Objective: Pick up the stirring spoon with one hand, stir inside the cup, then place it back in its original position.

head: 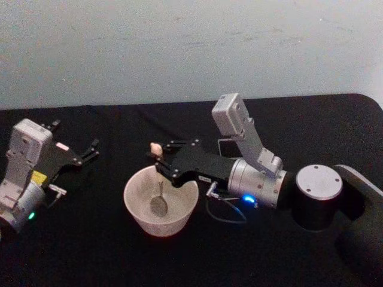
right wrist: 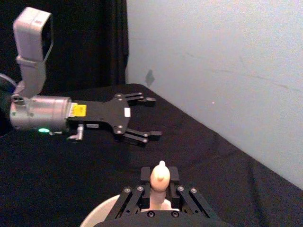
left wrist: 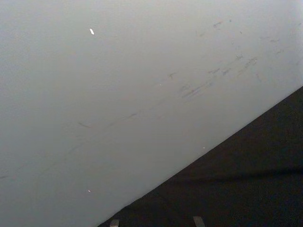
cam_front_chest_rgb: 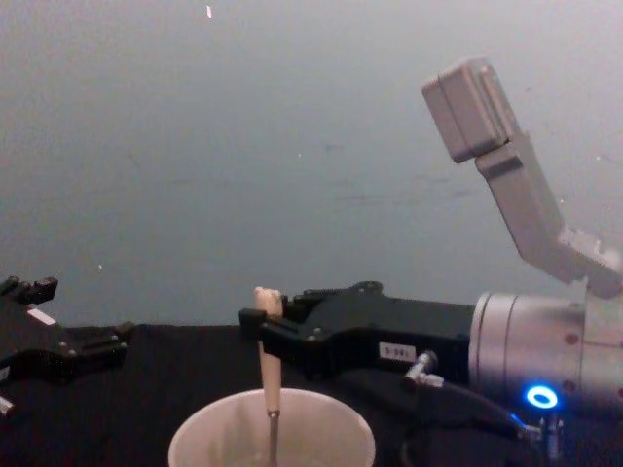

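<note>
The stirring spoon (head: 159, 186), a small one with a dark shiny metal bowl, thin neck and beige handle topped by a tiny bear head, stands nearly upright in the wide round cream-white cup (head: 157, 228). Its bowl is down near the cup's floor. The right hand (head: 160, 158) is clenched on the upper handle just under the bear head, and its arm reaches in from the right edge of the black cloth-covered counter (head: 90, 251). The cup sits about mid-counter, toward the near edge.

The step in hand looks like the stirring itself. To do it well, I would trace small circles that hold the bowl inside the rim and off the wall. The cup is light-looking and unheld, so a push against its side could slide or tip it. The grip sits high on a thin handle, so slow sweeps should stop the spoon pivoting between the fingers.

The left hand (head: 75, 134) rests released near the left edge of the counter, well apart from the cup and out of the way. A thin loop of cable (head: 227, 214) hangs by the right wrist, near the cup's right side. It could brush the rim if the wrist drops.
</note>
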